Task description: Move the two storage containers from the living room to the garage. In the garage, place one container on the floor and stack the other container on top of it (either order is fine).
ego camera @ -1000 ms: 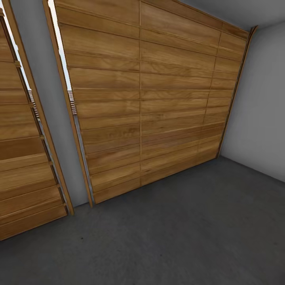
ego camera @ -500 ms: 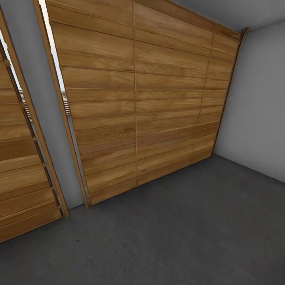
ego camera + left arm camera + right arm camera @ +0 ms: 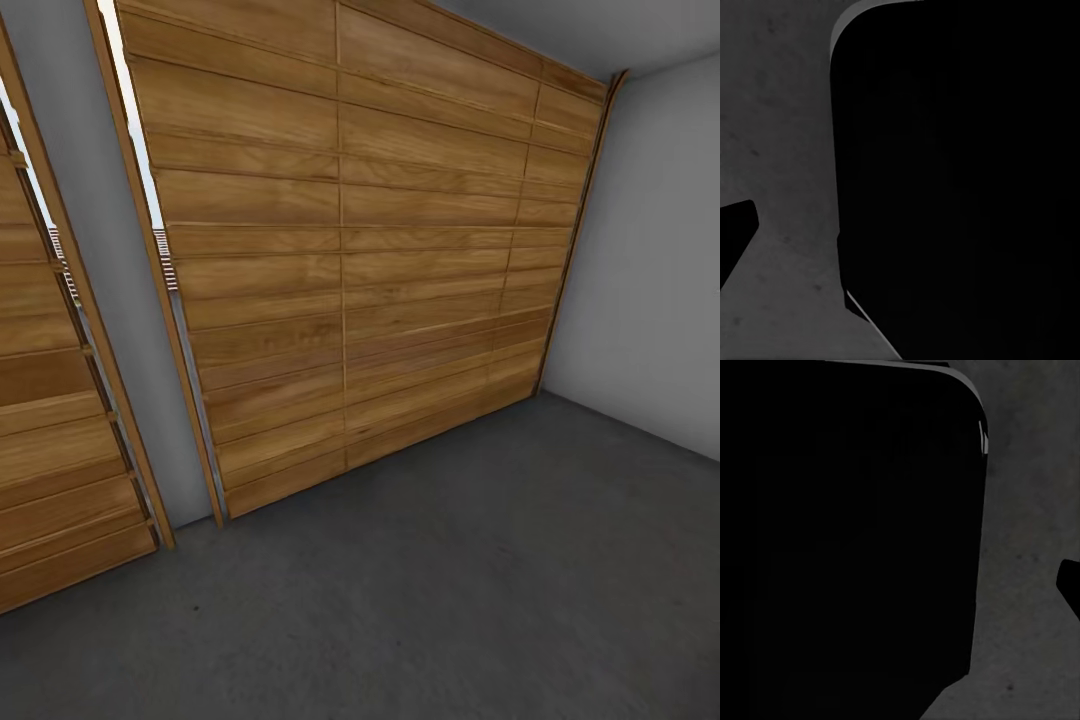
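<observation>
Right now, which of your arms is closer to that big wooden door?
Cannot tell left from right. The wooden door stands ahead in the head view; both wrist cameras face the concrete floor beside a dark shape, much alike.

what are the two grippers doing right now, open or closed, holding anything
Left gripper: cannot be told; a large black shape blocks its wrist view.
Right gripper: cannot be told; a black shape blocks its view too.

A black, round-cornered body panel (image 3: 960,180) with a thin pale edge.
</observation>
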